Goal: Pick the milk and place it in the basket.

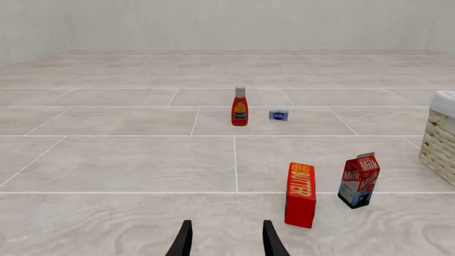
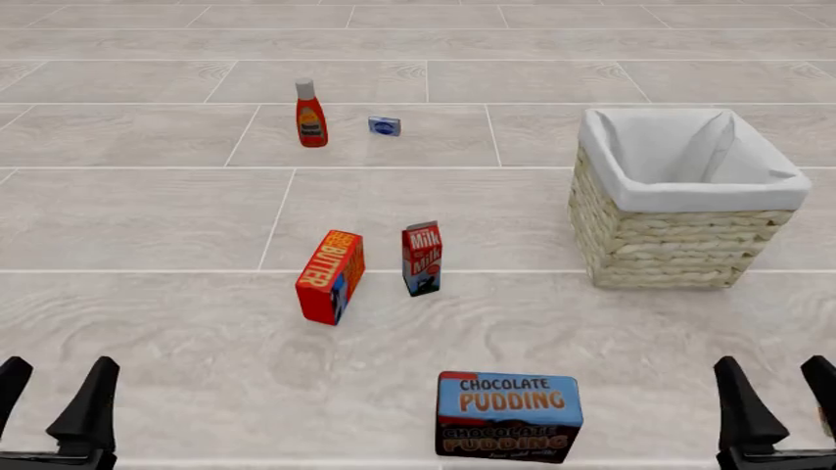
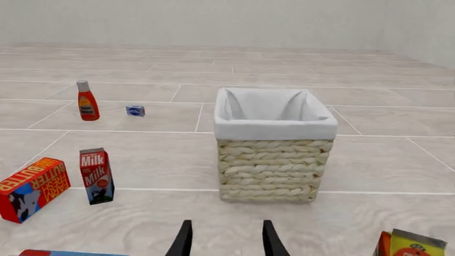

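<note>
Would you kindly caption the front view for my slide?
Milk carton upright beside the butter box, left of the wicker basket; both end effectors open, low at the near edge.

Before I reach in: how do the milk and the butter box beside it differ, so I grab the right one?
The milk is a slim carton with a gabled top, red above and blue, white and black below; the butter box is wider, flat-topped and mostly orange-red. The milk stands on the side nearer the basket, the butter box farther from it. Both stand upright, apart, the milk with white lettering, the butter box with yellow.
</note>
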You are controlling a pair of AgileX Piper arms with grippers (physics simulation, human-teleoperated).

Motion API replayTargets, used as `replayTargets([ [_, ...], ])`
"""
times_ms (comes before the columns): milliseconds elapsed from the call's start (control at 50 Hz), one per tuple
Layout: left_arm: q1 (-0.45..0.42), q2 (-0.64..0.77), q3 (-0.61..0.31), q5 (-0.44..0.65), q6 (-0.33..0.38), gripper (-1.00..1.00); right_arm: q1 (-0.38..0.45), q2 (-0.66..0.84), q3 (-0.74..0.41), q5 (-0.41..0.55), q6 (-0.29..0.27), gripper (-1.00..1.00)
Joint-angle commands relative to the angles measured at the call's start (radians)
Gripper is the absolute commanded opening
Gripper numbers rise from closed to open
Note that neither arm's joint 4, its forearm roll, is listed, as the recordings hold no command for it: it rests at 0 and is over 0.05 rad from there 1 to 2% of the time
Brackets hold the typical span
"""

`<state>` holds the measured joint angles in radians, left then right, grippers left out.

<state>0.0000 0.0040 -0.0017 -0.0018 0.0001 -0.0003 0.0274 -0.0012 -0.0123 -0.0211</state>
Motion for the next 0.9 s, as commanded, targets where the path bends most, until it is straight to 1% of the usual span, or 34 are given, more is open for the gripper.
replayTargets([
  [20, 0.0, 0.003, -0.002, 0.0, 0.0, 1.0, 0.04, 0.07, -0.031, -0.017, 0.02, 1.0],
  [80, 0.0, 0.003, -0.002, 0.0, 0.0, 1.0, 0.028, 0.09, -0.06, -0.009, 0.014, 1.0],
  [100, 0.0, 0.003, -0.002, 0.0, 0.0, 1.0, 0.046, 0.116, -0.077, -0.014, 0.02, 1.0],
  [140, 0.0, 0.003, -0.002, 0.0, 0.0, 1.0, 0.076, 0.108, -0.111, 0.008, 0.042, 1.0],
  [160, 0.0, 0.003, -0.002, 0.0, 0.0, 1.0, 0.123, 0.105, -0.135, 0.022, 0.087, 1.0],
  [180, 0.0, 0.003, -0.002, 0.0, 0.0, 1.0, 0.125, 0.133, -0.144, 0.015, 0.133, 1.0],
  [200, 0.0, 0.003, -0.002, 0.0, 0.0, 1.0, 0.127, 0.166, -0.148, 0.005, 0.158, 1.0],
  [220, 0.0, 0.003, -0.002, 0.0, 0.0, 1.0, 0.184, 0.189, -0.17, -0.004, 0.124, 1.0],
  [260, 0.0, 0.003, -0.002, 0.0, 0.0, 1.0, 0.188, 0.243, -0.195, -0.025, 0.083, 1.0],
  [280, 0.0, 0.003, -0.002, 0.0, 0.0, 1.0, 0.188, 0.245, -0.195, -0.026, 0.083, 1.0],
  [300, 0.0, 0.003, -0.002, 0.0, 0.0, 1.0, 0.193, 0.296, -0.215, -0.048, 0.063, 1.0],
  [320, 0.0, 0.003, -0.002, 0.0, 0.0, 1.0, 0.193, 0.298, -0.215, -0.05, 0.063, 1.0],
  [340, 0.0, 0.003, -0.002, 0.0, 0.0, 1.0, 0.22, 0.313, -0.232, -0.052, 0.043, 1.0],
  [380, 0.0, 0.003, -0.002, 0.0, 0.0, 1.0, 0.251, 0.373, -0.267, -0.056, 0.058, 1.0],
  [400, 0.0, 0.003, -0.002, 0.0, 0.0, 1.0, 0.245, 0.418, -0.28, -0.057, 0.075, 1.0],
  [420, 0.0, 0.003, -0.002, 0.0, 0.0, 1.0, 0.254, 0.432, -0.292, -0.054, 0.087, 1.0],
  [440, 0.0, 0.003, -0.002, 0.0, 0.0, 1.0, 0.299, 0.417, -0.316, -0.049, 0.07, 1.0],
  [480, 0.0, 0.003, -0.002, 0.0, 0.0, 1.0, 0.287, 0.434, -0.333, -0.041, 0.062, 1.0],
  [520, 0.0, 0.003, -0.002, 0.0, 0.0, 1.0, 0.325, 0.512, -0.358, -0.059, 0.022, 1.0],
  [540, 0.0, 0.003, -0.002, 0.0, 0.0, 1.0, 0.33, 0.53, -0.369, -0.064, 0.007, 1.0],
  [560, 0.0, 0.003, -0.002, 0.0, 0.0, 1.0, 0.343, 0.534, -0.383, -0.063, 0.012, 1.0],
  [580, 0.0, 0.003, -0.002, 0.0, 0.0, 1.0, 0.372, 0.56, -0.406, -0.065, 0.017, 1.0],
  [600, 0.0, 0.003, -0.002, 0.0, 0.0, 1.0, 0.378, 0.579, -0.421, -0.063, 0.007, 1.0],
  [620, 0.0, 0.004, -0.002, 0.0, 0.0, 1.0, 0.475, 0.828, -0.605, -0.05, 0.029, 1.0],
  [640, 0.0, 0.003, -0.002, 0.0, 0.0, 1.0, 0.491, 0.845, -0.62, -0.056, 0.02, 1.0],
  [680, 0.0, 0.003, -0.002, 0.0, 0.0, 1.0, 0.539, 0.938, -0.688, -0.045, 0.019, 1.0],
  [700, 0.0, 0.003, -0.002, 0.0, 0.0, 1.0, 0.535, 0.959, -0.704, -0.043, 0.008, 1.0],
  [740, 0.0, 0.003, -0.002, 0.0, 0.0, 1.0, 0.542, 0.969, -0.712, -0.045, 0.01, 1.0],
  [760, 0.0, 0.003, -0.002, 0.0, 0.0, 1.0, 0.565, 1.001, -0.734, -0.049, 0.018, 1.0],
  [800, 0.0, 0.003, -0.002, 0.0, 0.0, 1.0, 0.577, 1.048, -0.763, -0.057, 0.002, 1.0],
  [840, 0.0, 0.003, -0.002, 0.0, 0.0, 1.0, 0.597, 1.106, -0.803, -0.059, 0.023, 1.0],
  [860, 0.0, 0.003, -0.002, 0.0, 0.0, 1.0, 0.594, 1.13, -0.821, -0.065, 0.018, 1.0],
  [900, 0.0, 0.003, -0.002, 0.0, 0.0, 1.0, 0.605, 1.169, -0.85, -0.067, 0.029, 1.0],
])
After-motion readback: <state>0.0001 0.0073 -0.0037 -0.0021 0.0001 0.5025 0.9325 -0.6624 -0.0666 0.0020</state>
